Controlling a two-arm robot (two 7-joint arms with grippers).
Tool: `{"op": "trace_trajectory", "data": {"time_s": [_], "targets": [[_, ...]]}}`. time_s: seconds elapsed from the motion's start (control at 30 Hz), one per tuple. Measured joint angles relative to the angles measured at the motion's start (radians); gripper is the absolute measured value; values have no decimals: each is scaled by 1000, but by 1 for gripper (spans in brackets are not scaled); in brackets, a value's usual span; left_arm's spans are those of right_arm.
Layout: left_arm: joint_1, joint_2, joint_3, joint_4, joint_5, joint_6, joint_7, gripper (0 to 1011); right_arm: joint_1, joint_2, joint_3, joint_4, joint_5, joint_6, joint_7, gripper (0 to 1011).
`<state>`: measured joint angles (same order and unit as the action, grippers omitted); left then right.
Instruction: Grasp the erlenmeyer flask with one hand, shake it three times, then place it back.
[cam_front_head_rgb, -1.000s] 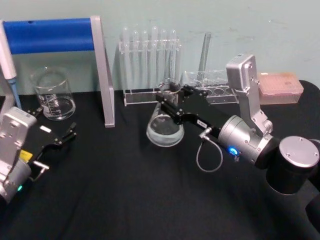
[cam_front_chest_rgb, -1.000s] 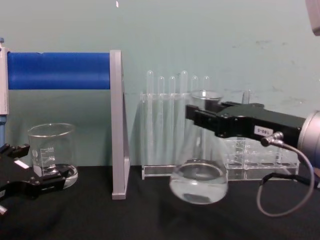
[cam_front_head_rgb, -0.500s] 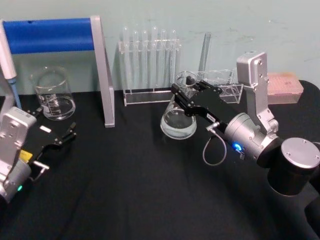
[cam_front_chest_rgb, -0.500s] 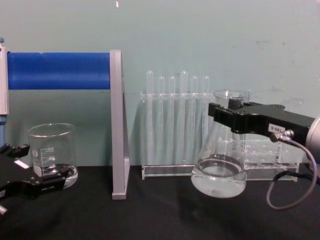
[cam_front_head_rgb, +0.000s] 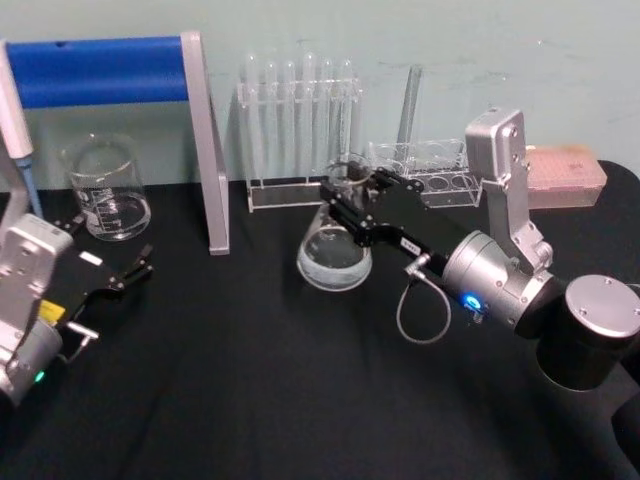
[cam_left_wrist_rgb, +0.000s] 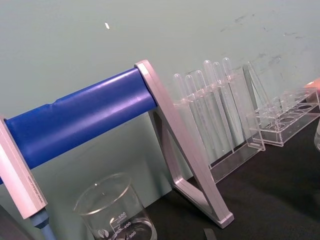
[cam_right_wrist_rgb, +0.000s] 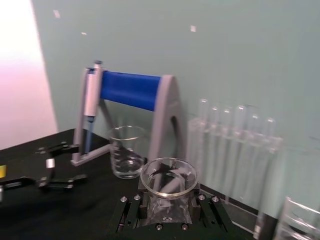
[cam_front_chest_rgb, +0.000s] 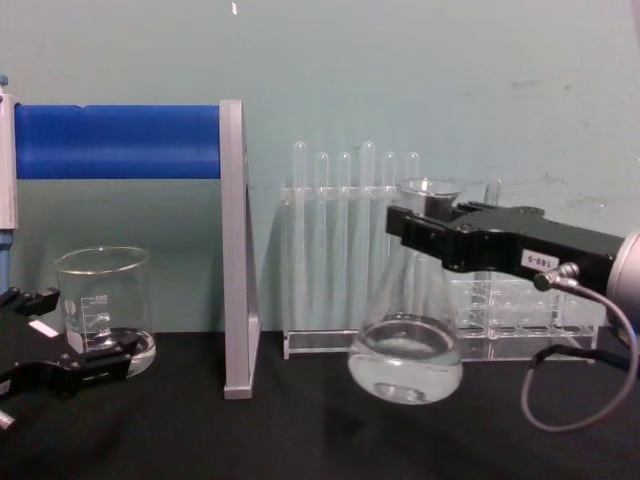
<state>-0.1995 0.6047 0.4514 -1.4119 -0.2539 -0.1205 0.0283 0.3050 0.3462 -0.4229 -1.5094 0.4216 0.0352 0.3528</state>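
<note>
Clamping the flask (cam_front_head_rgb: 333, 262) by its neck, the right hand (cam_front_head_rgb: 350, 203) holds it tilted at the centre of the head view, just in front of the tube rack (cam_front_head_rgb: 300, 130) (clear liquid pools in its base). At lower left, the left hand (cam_front_head_rgb: 105, 252) sits near the beaker (cam_front_head_rgb: 105, 190), fingers apart, over the black bench (cam_front_head_rgb: 250, 380).

The erlenmeyer flask (cam_front_chest_rgb: 405, 350) — clear, glossy glass; the tablecloth (cam_front_head_rgb: 250, 380) — matt black fabric.
</note>
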Motion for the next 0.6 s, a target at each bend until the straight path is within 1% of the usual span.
{"op": "trace_trajectory", "data": {"time_s": [0.03, 0.17, 0.2, 0.27, 0.4, 0.6], "targets": [[0, 0, 0, 0, 0, 0, 0, 1001, 0, 3, -3, -2, 0, -6, 22, 456], [0, 0, 0, 0, 0, 0, 0, 1001, 2, 10, -11, -4, 1, -18, 65, 456], [0, 0, 0, 0, 0, 0, 0, 1001, 4, 14, -17, -5, 4, -25, 92, 457], [0, 0, 0, 0, 0, 0, 0, 1001, 5, 16, -19, -5, 6, -28, 100, 456], [0, 0, 0, 0, 0, 0, 0, 1001, 10, 23, -30, 0, 15, -46, 144, 457], [0, 0, 0, 0, 0, 0, 0, 1001, 18, 36, -47, 8, 27, -67, 193, 457]]}}
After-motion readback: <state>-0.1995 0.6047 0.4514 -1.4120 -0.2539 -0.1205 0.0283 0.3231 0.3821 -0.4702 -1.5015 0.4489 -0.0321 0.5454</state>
